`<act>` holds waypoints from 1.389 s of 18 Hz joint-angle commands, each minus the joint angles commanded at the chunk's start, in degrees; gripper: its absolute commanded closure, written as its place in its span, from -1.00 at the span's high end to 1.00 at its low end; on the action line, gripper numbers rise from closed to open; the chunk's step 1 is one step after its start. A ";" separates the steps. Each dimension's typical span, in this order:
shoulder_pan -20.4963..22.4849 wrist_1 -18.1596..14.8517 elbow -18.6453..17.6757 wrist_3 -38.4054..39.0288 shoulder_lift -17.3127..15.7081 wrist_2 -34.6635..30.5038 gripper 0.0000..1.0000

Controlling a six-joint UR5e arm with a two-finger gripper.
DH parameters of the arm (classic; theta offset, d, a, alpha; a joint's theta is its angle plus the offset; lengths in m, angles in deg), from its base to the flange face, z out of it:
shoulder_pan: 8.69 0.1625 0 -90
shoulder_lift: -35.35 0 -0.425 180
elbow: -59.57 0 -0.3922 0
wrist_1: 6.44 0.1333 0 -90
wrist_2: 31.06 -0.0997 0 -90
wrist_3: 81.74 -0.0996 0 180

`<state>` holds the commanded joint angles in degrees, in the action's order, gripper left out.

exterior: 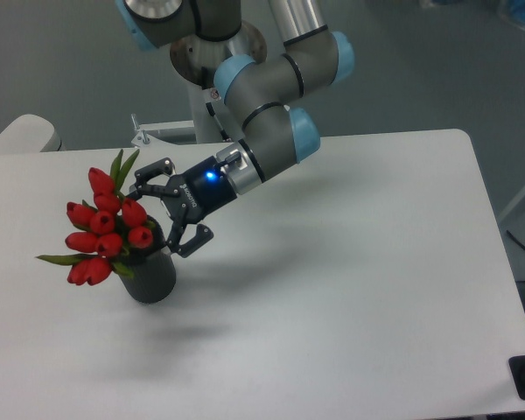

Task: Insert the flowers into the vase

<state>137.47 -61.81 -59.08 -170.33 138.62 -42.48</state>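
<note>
The flowers [105,236] sit with their stems down inside the vase [150,276], red buds leaning out to the left over the rim, so the insertion looks done. The vase stands upright near the left end of the white bench [350,280]. The claw [177,210] hangs just right of the blooms, fingers spread apart and holding nothing (a release pose, by the look of it), leaving the bunch to rest on its own.

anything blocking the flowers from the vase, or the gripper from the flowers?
Nothing visible. The flowers already sit in the vase mouth, leaning left over its rim. The gripper is open just right of the buds, with only air between them. The table around the vase shows no other objects.
</note>
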 joint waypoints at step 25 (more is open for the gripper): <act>7.22 -1.14 22.23 5.36 8.87 -36.52 1.00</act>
<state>144.68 -62.96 -36.86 -164.98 147.49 -79.01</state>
